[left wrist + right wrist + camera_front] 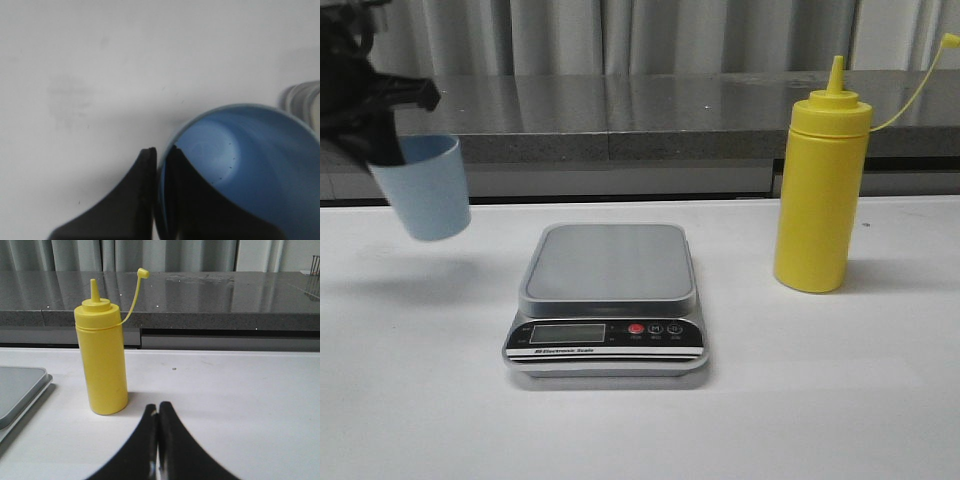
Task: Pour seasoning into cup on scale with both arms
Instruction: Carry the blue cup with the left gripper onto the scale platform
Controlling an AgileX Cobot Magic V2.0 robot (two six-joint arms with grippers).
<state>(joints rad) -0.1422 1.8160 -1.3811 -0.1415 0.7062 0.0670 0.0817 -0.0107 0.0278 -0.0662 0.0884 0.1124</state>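
Note:
My left gripper [392, 140] is shut on the rim of the pale blue cup [423, 188], holding it tilted in the air above the table, left of the scale [607, 300]. In the left wrist view one finger is inside the cup [250, 160] and the other outside, pinching its wall at my left gripper [161, 152]. The scale's platform is bare. The yellow seasoning bottle [820, 185] stands upright to the right of the scale, cap tip hanging open on its tether. My right gripper [158, 407] is shut and empty, well above the table, short of the seasoning bottle [102, 360].
A grey stone counter [640, 110] runs behind the white table [820, 400], with curtains beyond. The scale's edge [20, 390] shows in the right wrist view, beside the bottle.

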